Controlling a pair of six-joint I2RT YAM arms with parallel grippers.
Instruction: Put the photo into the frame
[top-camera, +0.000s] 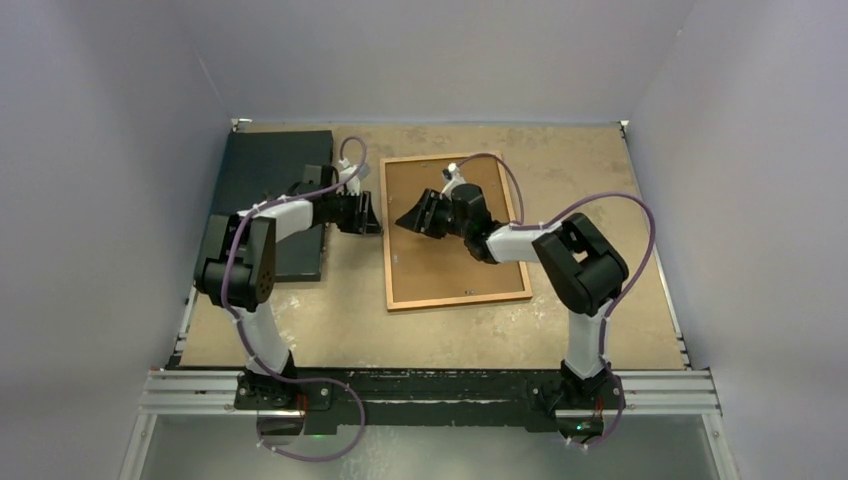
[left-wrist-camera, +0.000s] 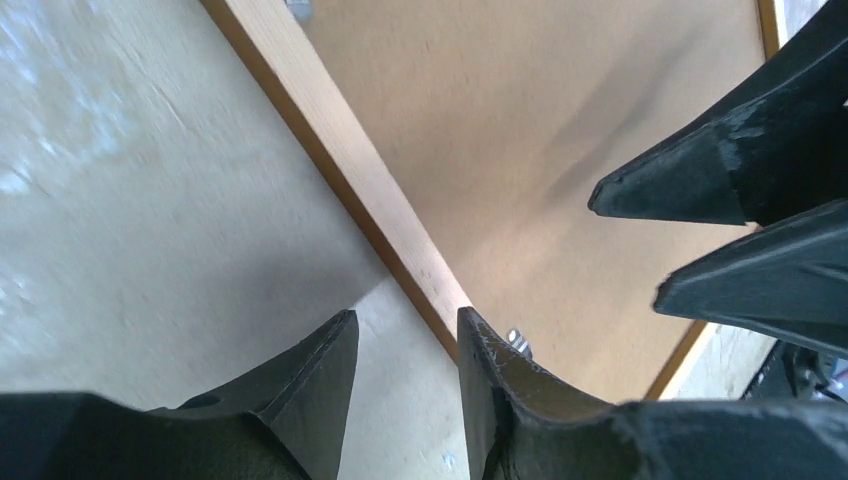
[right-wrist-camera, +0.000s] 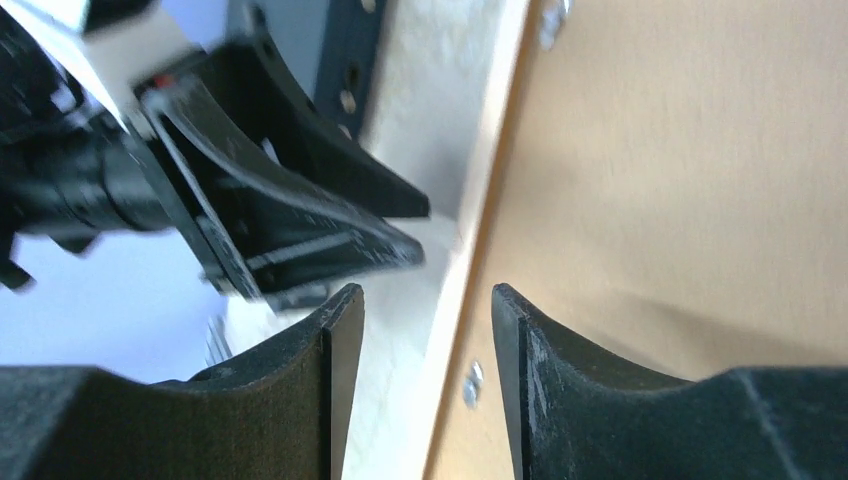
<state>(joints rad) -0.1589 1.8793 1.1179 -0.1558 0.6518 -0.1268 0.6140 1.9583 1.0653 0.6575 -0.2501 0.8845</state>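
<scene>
1. Left wrist view: the left hand (left-wrist-camera: 405, 335) has its fingers parted, gripping nothing, over the left wooden border of the frame (left-wrist-camera: 345, 170).
2. The right hand (right-wrist-camera: 425, 300) is likewise parted and empty above that border.
3. The frame lies flat on the tabletop (top-camera: 600, 300), its brown backing board (top-camera: 440, 265) uppermost.
4. No view shows the photo, and the right wrist view is blurred.

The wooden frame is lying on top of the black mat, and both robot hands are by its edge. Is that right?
No. The frame lies on the table beside the dark mat, not on it, as the top view shows. The left gripper and right gripper are by its edge.
</scene>
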